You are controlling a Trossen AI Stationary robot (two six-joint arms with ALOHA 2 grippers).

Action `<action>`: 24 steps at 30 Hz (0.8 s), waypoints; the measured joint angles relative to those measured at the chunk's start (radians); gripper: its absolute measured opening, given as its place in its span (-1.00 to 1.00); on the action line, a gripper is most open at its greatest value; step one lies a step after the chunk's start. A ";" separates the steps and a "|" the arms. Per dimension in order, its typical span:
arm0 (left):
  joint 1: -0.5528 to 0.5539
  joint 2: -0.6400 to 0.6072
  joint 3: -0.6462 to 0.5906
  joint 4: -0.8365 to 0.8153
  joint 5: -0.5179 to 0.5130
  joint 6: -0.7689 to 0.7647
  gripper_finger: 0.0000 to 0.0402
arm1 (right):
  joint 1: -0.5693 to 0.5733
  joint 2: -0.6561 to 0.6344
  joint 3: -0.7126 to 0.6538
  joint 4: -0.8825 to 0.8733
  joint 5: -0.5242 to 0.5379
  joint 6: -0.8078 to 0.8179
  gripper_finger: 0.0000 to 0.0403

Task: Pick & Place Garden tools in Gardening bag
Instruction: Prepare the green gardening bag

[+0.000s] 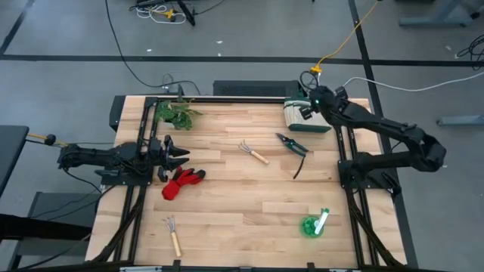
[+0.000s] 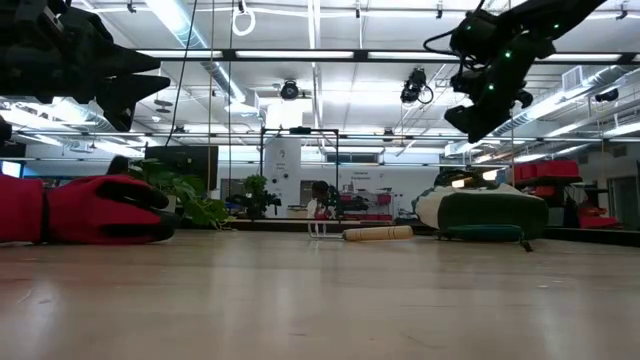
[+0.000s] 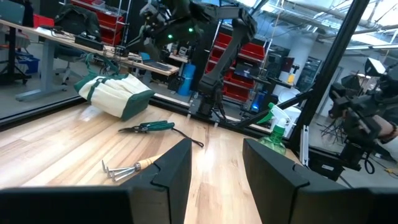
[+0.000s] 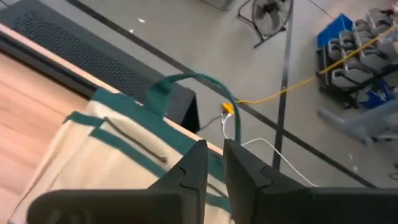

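Note:
The cream gardening bag (image 1: 301, 115) with green trim lies at the table's far right corner. My right gripper (image 1: 312, 103) hangs above it (image 4: 214, 163), its fingers a narrow gap apart with nothing between them; the low view shows it (image 2: 478, 118) clear of the bag (image 2: 480, 212). My left gripper (image 1: 175, 153) waits open at the left edge, level, beside the red gloves (image 1: 182, 183). On the boards lie one rake (image 1: 253, 152), a second rake (image 1: 173, 235), the pruning shears (image 1: 292, 143) and the green round piece with white handle (image 1: 314, 224).
A leafy plant (image 1: 178, 113) sits at the far left corner. A dark cord (image 1: 300, 168) lies on the near side of the shears. Black frame rails (image 1: 346, 162) run along both side edges. Bare boards lie in the table's middle and near side.

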 joint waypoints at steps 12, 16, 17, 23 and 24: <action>0.000 0.000 0.000 0.003 0.000 0.000 -0.25 | -0.098 0.187 0.078 -0.103 -0.009 0.011 0.03; 0.000 0.000 0.000 0.005 0.000 -0.003 -0.25 | -0.119 0.228 0.084 -0.079 0.003 -0.001 0.19; 0.000 0.000 0.000 0.005 0.000 -0.006 -0.25 | -0.124 0.234 0.085 -0.065 0.006 -0.002 0.21; 0.000 0.000 0.000 0.005 0.000 -0.007 -0.25 | -0.169 0.255 0.085 -0.026 0.001 -0.006 0.20; 0.000 0.000 0.000 0.005 0.000 -0.007 -0.25 | -0.176 0.259 0.085 -0.021 0.001 -0.008 0.19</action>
